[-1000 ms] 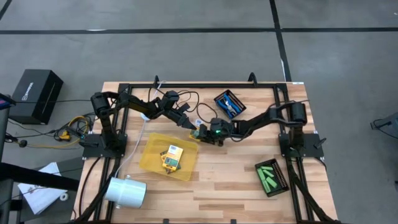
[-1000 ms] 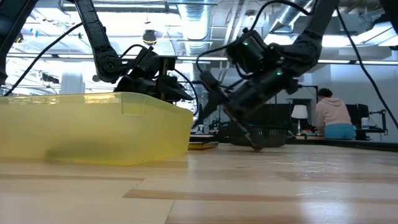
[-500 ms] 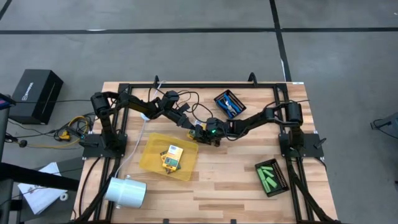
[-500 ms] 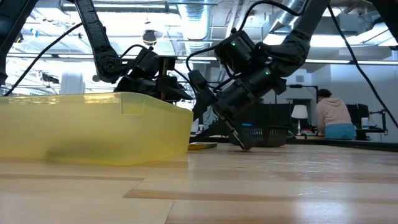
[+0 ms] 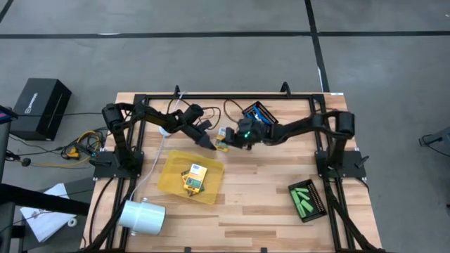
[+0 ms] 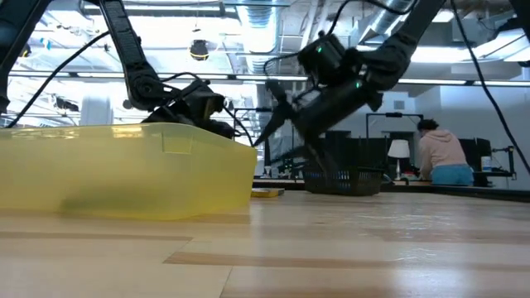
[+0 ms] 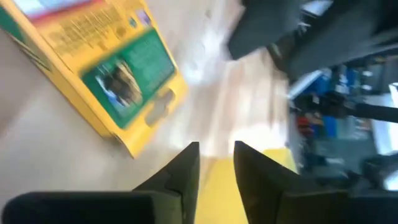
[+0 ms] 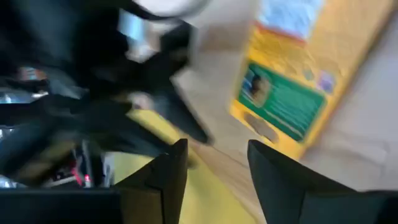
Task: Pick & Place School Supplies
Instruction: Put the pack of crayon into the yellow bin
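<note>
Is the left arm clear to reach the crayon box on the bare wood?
Probably yes: the left end effector is open, just short of the crayon box, nothing between; the right end effector crowds its far side.

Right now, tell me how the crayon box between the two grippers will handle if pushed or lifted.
The crayon box lies flat on the table, so a push will probably slide it, not tip or roll it. It looks like thin printed card: likely light, and apt to dent under a hard pinch.
</note>
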